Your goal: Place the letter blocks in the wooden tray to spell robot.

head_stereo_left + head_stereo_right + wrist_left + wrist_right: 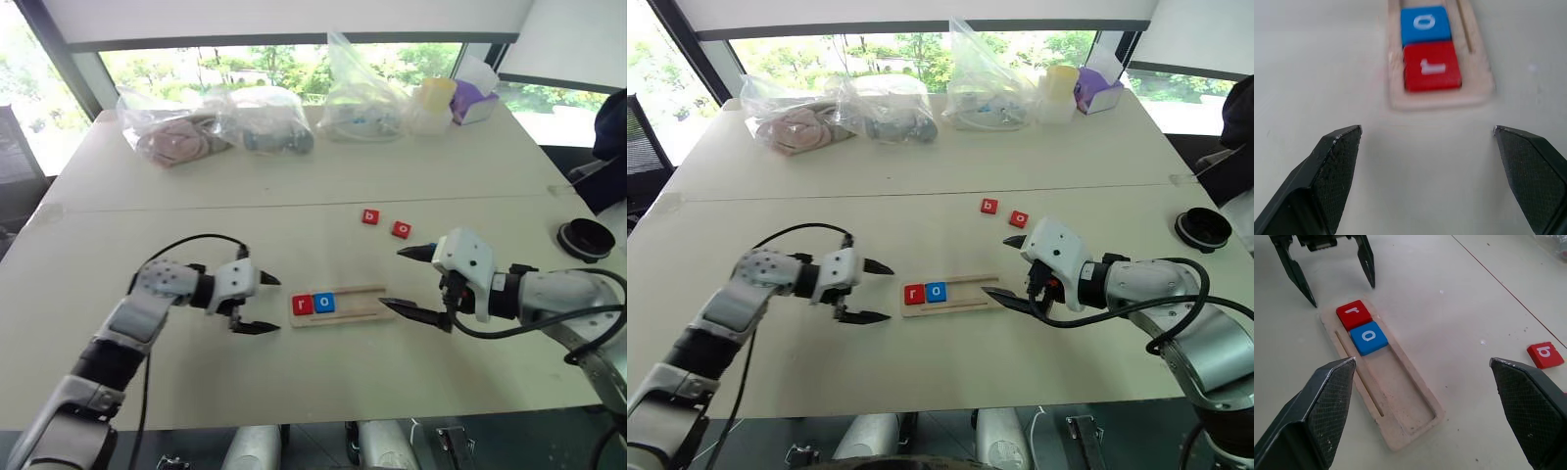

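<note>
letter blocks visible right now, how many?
4. Red r and blue o sit side by side at the wooden tray's left end. Red b and red o lie loose on the table beyond it. No t seen; may be hidden.

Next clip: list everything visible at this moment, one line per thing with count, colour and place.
Wooden tray: one, light wood, on the table between the two end effectors.
Letter blocks in tray: two, red r and blue o, side by side at the tray's left end.
Loose letter blocks: two, red b and red o, on the table beyond the tray.
Plastic bags: three, clear, along the table's far edge.
Tissue box: one, purple, far right corner.
Round object: one, black, at the right edge.
Table: white.
Left end effector: black fingers, open, left of tray.
Right end effector: black fingers, open, right of tray.
</note>
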You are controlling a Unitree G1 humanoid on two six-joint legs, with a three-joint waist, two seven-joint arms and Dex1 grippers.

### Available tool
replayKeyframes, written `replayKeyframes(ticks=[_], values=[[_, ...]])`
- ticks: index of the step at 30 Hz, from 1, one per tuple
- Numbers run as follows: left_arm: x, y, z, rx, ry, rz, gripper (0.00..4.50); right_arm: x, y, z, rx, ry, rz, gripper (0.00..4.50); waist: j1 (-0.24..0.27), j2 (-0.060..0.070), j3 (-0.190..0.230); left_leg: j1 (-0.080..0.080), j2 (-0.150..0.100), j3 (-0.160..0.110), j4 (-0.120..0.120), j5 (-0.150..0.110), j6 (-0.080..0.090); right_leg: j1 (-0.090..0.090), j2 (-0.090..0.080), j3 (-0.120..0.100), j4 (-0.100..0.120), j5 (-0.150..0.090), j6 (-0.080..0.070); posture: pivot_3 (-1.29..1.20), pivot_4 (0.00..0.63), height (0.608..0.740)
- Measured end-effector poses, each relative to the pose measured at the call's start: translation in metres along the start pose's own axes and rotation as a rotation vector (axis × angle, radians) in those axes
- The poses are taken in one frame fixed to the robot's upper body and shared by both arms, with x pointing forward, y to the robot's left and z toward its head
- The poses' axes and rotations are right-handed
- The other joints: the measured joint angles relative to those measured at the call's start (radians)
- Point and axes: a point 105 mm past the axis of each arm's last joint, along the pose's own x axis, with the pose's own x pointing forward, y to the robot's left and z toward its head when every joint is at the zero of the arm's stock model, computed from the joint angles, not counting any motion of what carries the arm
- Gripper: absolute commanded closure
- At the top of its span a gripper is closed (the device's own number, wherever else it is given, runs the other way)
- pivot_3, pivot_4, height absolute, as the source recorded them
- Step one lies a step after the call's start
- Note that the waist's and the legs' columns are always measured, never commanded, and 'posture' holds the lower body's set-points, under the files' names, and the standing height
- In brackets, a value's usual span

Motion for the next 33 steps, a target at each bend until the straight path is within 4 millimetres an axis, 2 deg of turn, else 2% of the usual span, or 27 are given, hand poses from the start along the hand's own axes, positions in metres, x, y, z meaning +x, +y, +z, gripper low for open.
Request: replayKeyframes(ticks=[4, 7, 10, 12, 18, 22, 26, 33], values=[[-0.02, -0.003, -0.013, -0.059, -0.008, 0.045, 0.04, 0.009, -0.005, 0.003, 0.002, -0.027, 0.003, 0.0, 0.002, 0.0, 0.0, 0.0, 0.002, 0.001, -0.001, 0.0, 0.0, -0.001, 0.001, 0.0, 0.0, 0.0, -0.001, 0.0, 0.15, 0.74], [-0.029, -0.003, -0.016, -0.129, -0.046, 0.099, 0.04, 0.022, -0.024, 0.007, -0.007, -0.035, -0.073, 0.0, 0.003, 0.0, 0.0, -0.001, 0.002, 0.001, -0.001, 0.0, 0.0, -0.002, 0.001, 0.0, 0.0, 0.001, -0.002, 0.0, 0.15, 0.74], [-0.035, 0.014, 0.004, -0.209, -0.166, 0.218, 0.04, 0.04, -0.055, 0.005, 0.07, -0.032, -0.208, 0.0, 0.008, 0.0, 0.001, -0.005, 0.002, 0.001, 0.002, 0.0, 0.0, -0.005, 0.002, 0.0, 0.002, 0.003, -0.002, 0.0, 0.15, 0.74], [-0.041, 0.024, 0.019, -0.215, -0.22, 0.276, 0.04, 0.054, -0.066, 0.007, 0.124, -0.031, -0.26, 0.0, 0.006, 0.0, 0.001, -0.006, 0.001, 0.001, 0.002, 0.0, -0.001, -0.007, 0.001, 0.0, 0.002, 0.004, 0.0, 0.0, 0.15, 0.74], [-0.048, 0.03, 0.045, -0.185, -0.282, 0.34, 0.04, 0.094, -0.107, 0.01, 0.373, 0.022, -0.522, 0.0, -0.001, 0.0, 0.001, -0.006, 0.001, 0.005, -0.004, 0.003, -0.005, -0.015, 0.001, 0.004, 0.008, 0.005, 0.0, 0.0, 0.15, 0.74], [-0.045, 0.03, 0.045, -0.201, -0.294, 0.372, 0.04, 0.115, -0.113, 0.016, 0.541, 0.042, -0.638, 0.0, 0.0, 0.0, 0.001, -0.006, 0.002, 0.004, -0.006, 0.004, -0.006, -0.018, 0.002, 0.003, 0.014, 0.005, -0.001, 0.0, 0.15, 0.74], [-0.042, 0.027, 0.041, -0.221, -0.295, 0.385, 0.04, 0.13, -0.11, 0.012, 0.692, 0.074, -0.723, 0.0, 0.0, 0.0, 0.001, -0.006, 0.002, 0.004, -0.006, 0.004, -0.007, -0.018, 0.003, 0.003, 0.015, 0.005, -0.002, 0.0, 0.15, 0.74], [-0.042, 0.025, 0.036, -0.232, -0.29, 0.397, 0.04, 0.148, -0.107, 0.015, 0.772, 0.129, -0.81, 0.0, -0.004, 0.0, 0.001, -0.005, 0.002, 0.007, -0.005, 0.004, -0.007, -0.018, 0.003, 0.003, 0.015, 0.006, -0.003, 0.0, 0.15, 0.74]])
